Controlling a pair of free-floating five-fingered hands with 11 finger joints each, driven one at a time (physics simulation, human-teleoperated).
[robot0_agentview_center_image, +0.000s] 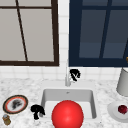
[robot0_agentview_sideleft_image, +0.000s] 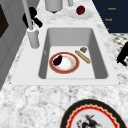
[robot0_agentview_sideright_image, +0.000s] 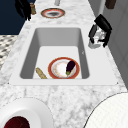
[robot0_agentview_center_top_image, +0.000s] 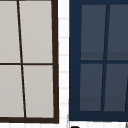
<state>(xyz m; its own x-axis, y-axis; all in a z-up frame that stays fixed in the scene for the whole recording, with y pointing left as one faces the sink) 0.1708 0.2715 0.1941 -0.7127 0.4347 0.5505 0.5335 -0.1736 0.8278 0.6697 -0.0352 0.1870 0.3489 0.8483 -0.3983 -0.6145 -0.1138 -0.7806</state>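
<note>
Chrome faucet sits under the right robot hand, whose curled fingers wrap it (left robot hand idles, fingers curled).

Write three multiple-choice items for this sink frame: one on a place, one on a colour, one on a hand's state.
1. Where does the eggplant lie?
A. on the red-rimmed plate in the sink
B. on the counter
C. beside the tap

2. What colour is the cabinet door at the upper right?
A. white
B. dark blue
C. green

3. How is the right hand set?
A. flat on the counter
B. curled round the tap
C. holding a plate

Answers: 1 A, the side views show it on the plate in the basin. 2 B, the upper view shows navy panels. 3 B, its fingers wrap the tap in the right side view.
</note>
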